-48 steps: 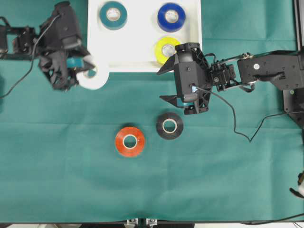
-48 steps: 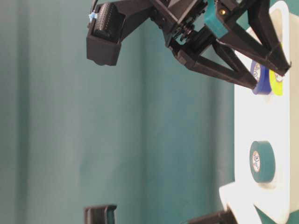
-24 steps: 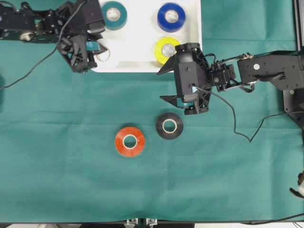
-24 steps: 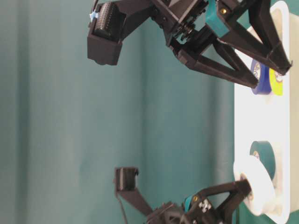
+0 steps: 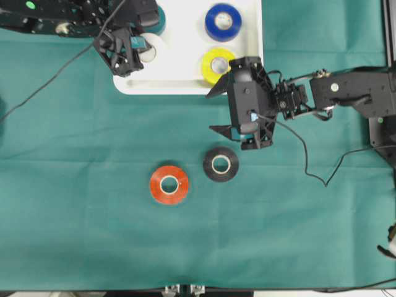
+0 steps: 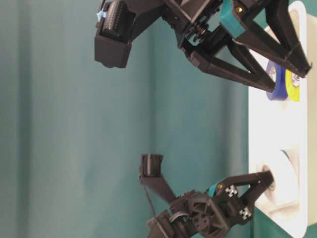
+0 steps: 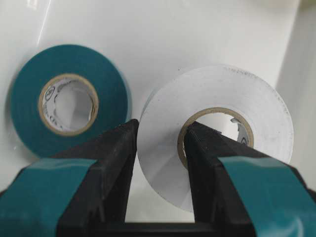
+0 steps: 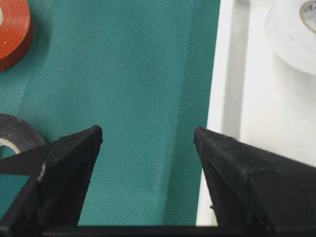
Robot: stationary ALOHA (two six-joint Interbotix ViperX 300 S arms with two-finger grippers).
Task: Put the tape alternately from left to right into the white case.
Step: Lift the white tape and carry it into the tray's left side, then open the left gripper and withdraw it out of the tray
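From overhead, the left arm (image 5: pixel 74 15) covers most of the teal roll (image 5: pixel 159 25). The white case (image 5: pixel 185 83) runs off the far edge (its far rim unseen). The black roll (image 8: pixel 15 133) is cropped in the right wrist view.

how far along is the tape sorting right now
Three rolls already sit in the white case: teal tape, blue tape and yellow tape. In hand: the left hand is shut on the white tape, one finger through its core, over the case beside the teal roll. Left: the orange tape and black tape lie on the green cloth; the right hand hangs open.
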